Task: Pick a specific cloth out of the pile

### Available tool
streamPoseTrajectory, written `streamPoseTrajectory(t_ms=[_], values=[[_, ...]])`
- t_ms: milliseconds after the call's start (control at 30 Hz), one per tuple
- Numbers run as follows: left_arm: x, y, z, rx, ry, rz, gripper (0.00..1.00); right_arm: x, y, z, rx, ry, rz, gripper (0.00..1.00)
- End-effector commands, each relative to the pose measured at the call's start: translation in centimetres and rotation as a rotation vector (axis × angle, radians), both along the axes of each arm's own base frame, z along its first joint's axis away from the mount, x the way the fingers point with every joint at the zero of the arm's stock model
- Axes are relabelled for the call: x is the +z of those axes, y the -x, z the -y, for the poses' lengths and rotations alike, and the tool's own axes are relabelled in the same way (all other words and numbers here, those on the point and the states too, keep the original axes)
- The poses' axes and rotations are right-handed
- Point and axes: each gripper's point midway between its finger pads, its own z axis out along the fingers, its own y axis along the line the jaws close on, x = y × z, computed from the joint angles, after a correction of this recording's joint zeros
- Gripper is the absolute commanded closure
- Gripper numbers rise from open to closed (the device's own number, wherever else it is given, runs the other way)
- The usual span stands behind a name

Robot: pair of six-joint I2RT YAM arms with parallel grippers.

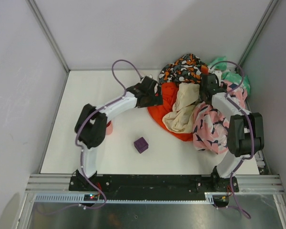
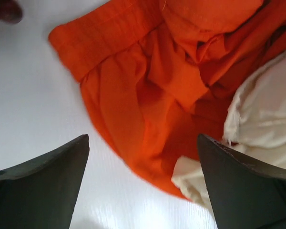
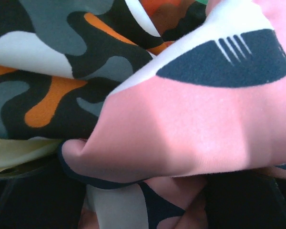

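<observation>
Gaping near the cloth [image 2: 148, 95], left fingers [image 2: 43, 186] seem clear, hidden from overhead.

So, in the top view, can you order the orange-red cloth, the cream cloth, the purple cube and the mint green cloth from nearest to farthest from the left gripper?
1. Orange-red cloth, right at the left gripper's fingertips.
2. Cream cloth, just beyond it.
3. Purple cube, alone, toward the arm bases.
4. Mint green cloth, far right corner.

You have a plain orange-red cloth [image 1: 168, 94], a cream cloth [image 1: 183, 112], a pink cloth [image 1: 207, 126] with navy-and-white shapes, and a black-orange-white patterned cloth [image 1: 183, 69].
</observation>
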Motion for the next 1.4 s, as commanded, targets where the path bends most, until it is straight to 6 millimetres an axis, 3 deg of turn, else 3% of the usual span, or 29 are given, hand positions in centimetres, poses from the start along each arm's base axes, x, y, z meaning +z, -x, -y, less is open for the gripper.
streamPoseTrajectory(t_ms=[0,233,467,633,733,833,967,1200,1367], values=[[0.0,-2.3,3.1,-0.074,0.064,-0.001,0.0,-1.7,0.0,2.1,-0.064,-0.106,-0.029,0.13],[-4.0,-3.9,6.0,-0.095,0.11,-0.078,0.0,-3.3,0.6,5.1,-0.138,-0.187,-0.051,0.14],[-5.9,-4.7,8.3,-0.08,0.186,-0.14,0.01,-4.2,1.0,6.7,-0.17,-0.229,-0.066,0.14],[-5.4,-5.4,10.7,-0.108,0.276,-0.165,0.15,-4.9,0.7,5.6,-0.133,-0.288,-0.073,0.14],[-4.3,-6.3,12.1,-0.131,0.324,-0.149,0.35,-5.1,0.5,5.1,-0.114,-0.313,-0.074,0.14],[-1.7,-6.6,12.9,-0.192,0.363,-0.108,0.66,-5.3,0.6,5.3,-0.119,-0.307,-0.081,0.14],[3.1,-6.7,11.2,-0.216,0.329,0.002,0.95,-5.7,0.7,5.5,-0.123,-0.318,-0.088,0.14],[14.4,-4.7,6.0,-0.256,0.263,0.249,0.99,-5.9,0.7,6.0,-0.137,-0.329,-0.082,0.12],[25.8,-2.1,2.2,-0.271,0.263,0.502,0.99,-5.7,1.0,6.9,-0.173,-0.335,-0.074,0.11]])
